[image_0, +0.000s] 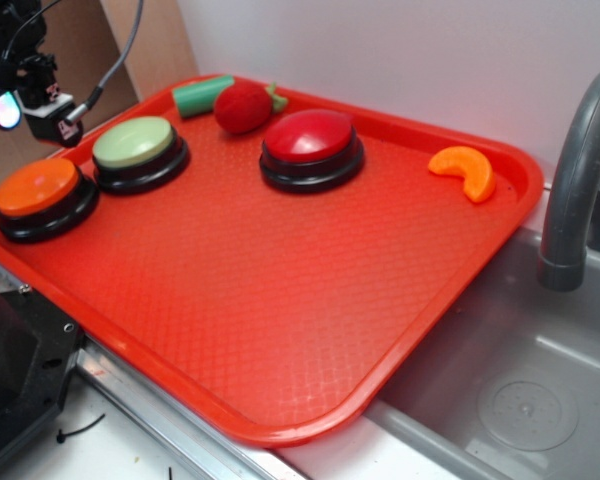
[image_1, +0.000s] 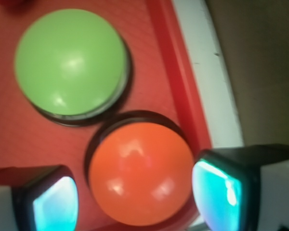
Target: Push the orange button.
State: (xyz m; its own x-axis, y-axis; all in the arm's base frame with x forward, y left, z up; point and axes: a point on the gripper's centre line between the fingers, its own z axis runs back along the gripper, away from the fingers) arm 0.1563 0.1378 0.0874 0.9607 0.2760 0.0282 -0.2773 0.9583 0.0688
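Orange button (image_0: pixel 36 187) sits at the far-left corner of the red tray (image_0: pixel 280 330), domed cap on a black base, just beside the tray's left rim. Gripper (image_1: pixel 135 202) hangs above it with air between; in the wrist view the orange cap (image_1: pixel 140 172) fills the gap between the two fingers, one finger pad (image_1: pixel 55 204) on its left and the other on its right, both glowing teal. Jaws stand spread wide apart, holding nothing. In the exterior view only the tip of the arm shows at the upper-left corner (image_0: pixel 20 95), black housing with cables trailing upward, a lit pad facing the camera, set a little behind and left of the button; contact with the cap is not seen. Green button (image_0: pixel 138 150) lies just right of and beyond the orange one, black bases nearly touching. Red button (image_0: pixel 312 148) sits further right, toward the far middle of the tray. Against the far rim lie a green cylinder (image_0: pixel 202 95) and a red strawberry toy (image_0: pixel 246 106), side by side. A small orange crescent slice (image_0: pixel 464 171) rests near the far-right corner. Sink basin (image_0: pixel 520 400) and grey faucet (image_0: pixel 575 180) stand right of the tray.
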